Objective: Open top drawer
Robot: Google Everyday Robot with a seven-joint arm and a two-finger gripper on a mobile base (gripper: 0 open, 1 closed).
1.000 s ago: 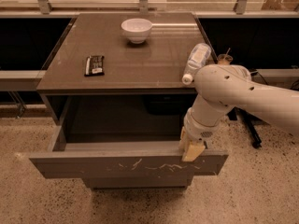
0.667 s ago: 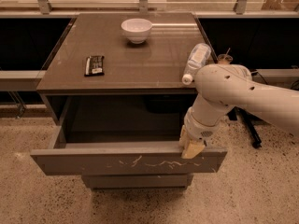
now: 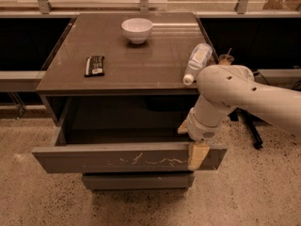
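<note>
While the arm is reaching in from the right, the gripper (image 3: 195, 150) is sitting over the top edge of the drawer (image 3: 117, 158) at its right end. It is not clamping that edge; its jaws are wide open. The drawer is standing well out from the cabinet (image 3: 51, 81), its dark inside showing, above a lower front (image 3: 136, 180) that is sitting flush. Judgement: the opening is largely done, and what is remaining is perhaps a little more travel. A bowl (image 3: 137, 29), bottle (image 3: 197, 62) and packet (image 3: 95, 65) are lying on top.
</note>
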